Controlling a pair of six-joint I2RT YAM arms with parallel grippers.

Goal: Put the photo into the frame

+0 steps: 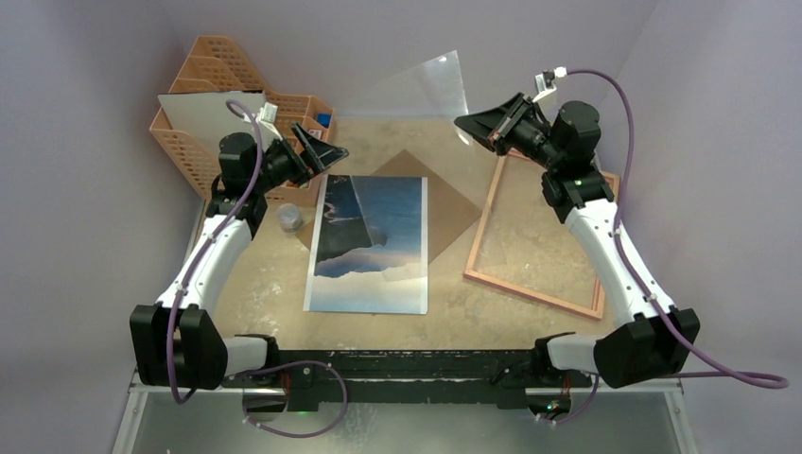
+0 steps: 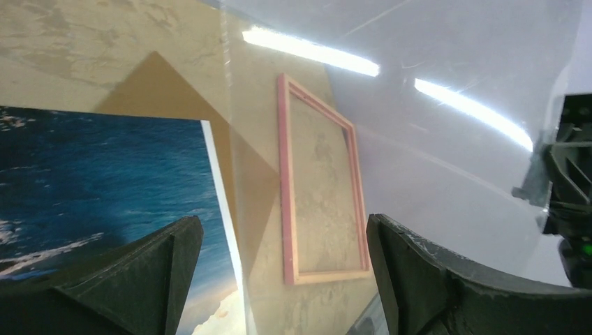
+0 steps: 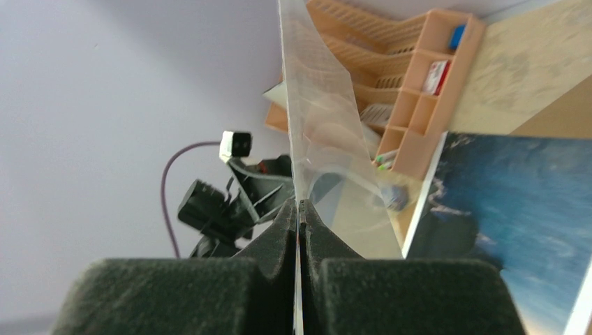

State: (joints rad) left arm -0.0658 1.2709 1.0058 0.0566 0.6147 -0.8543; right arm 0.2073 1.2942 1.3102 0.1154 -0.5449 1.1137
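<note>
The photo (image 1: 369, 241), blue sea and dark mountains, lies face up in the middle of the table, partly on a brown backing board (image 1: 449, 203). To its right lies the pink frame (image 1: 482, 216), with nothing inside it but table. My right gripper (image 1: 470, 126) hangs above the frame's far corner, shut on the edge of a clear sheet (image 1: 426, 90) that stands up in the air. In the right wrist view the pads (image 3: 283, 223) pinch that clear sheet (image 3: 321, 105). My left gripper (image 1: 322, 151) is open and holds nothing, above the photo's far left corner; its wrist view shows the photo (image 2: 91, 181) and the frame (image 2: 283, 174).
An orange mesh file rack (image 1: 203, 123) with a white sheet in it stands at the back left, close behind my left arm. A small grey round thing (image 1: 290, 218) sits just left of the photo. Purple walls close in both sides.
</note>
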